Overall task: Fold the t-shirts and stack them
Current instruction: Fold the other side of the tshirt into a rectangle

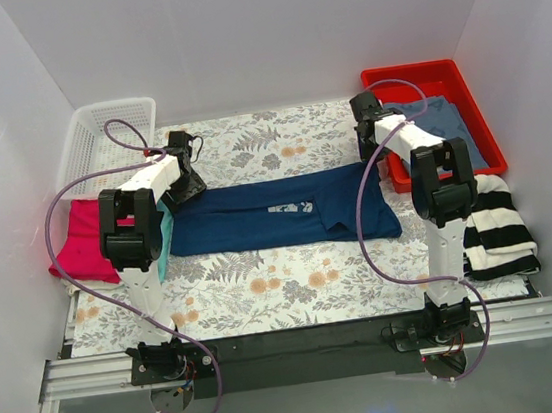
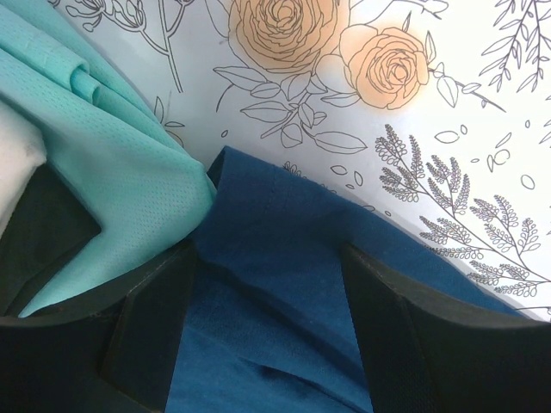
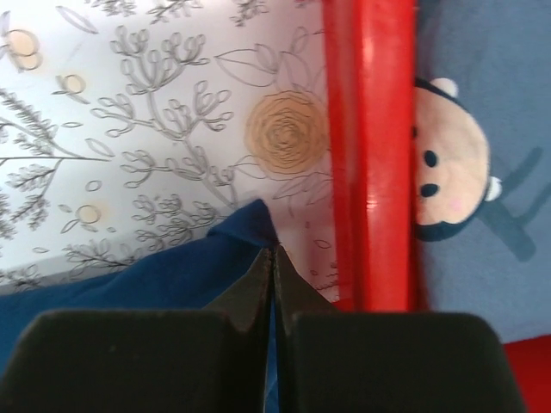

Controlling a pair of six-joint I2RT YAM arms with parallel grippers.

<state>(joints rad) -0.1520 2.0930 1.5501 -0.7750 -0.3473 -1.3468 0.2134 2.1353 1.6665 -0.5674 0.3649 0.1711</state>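
The navy t-shirt (image 1: 277,211) lies folded into a long band across the middle of the floral table, its pale-blue print (image 1: 291,208) facing up. My left gripper (image 1: 185,184) is at the band's left end. In the left wrist view it (image 2: 271,327) is open, with the navy cloth (image 2: 275,258) lying between its wide-apart fingers (image 2: 146,335). My right gripper (image 1: 367,145) is at the band's far right corner. In the right wrist view it (image 3: 274,258) is shut, pinching the navy corner (image 3: 245,228). A teal t-shirt (image 2: 112,146) lies beside the left end, with a red-pink one (image 1: 84,240) further left.
A red bin (image 1: 470,107) at the back right holds a grey-blue shirt (image 1: 442,121) with a cartoon print (image 3: 448,172); its wall (image 3: 370,155) is close beside my right gripper. A black-and-white striped cloth (image 1: 495,225) lies at the right. A white basket (image 1: 106,137) stands at the back left.
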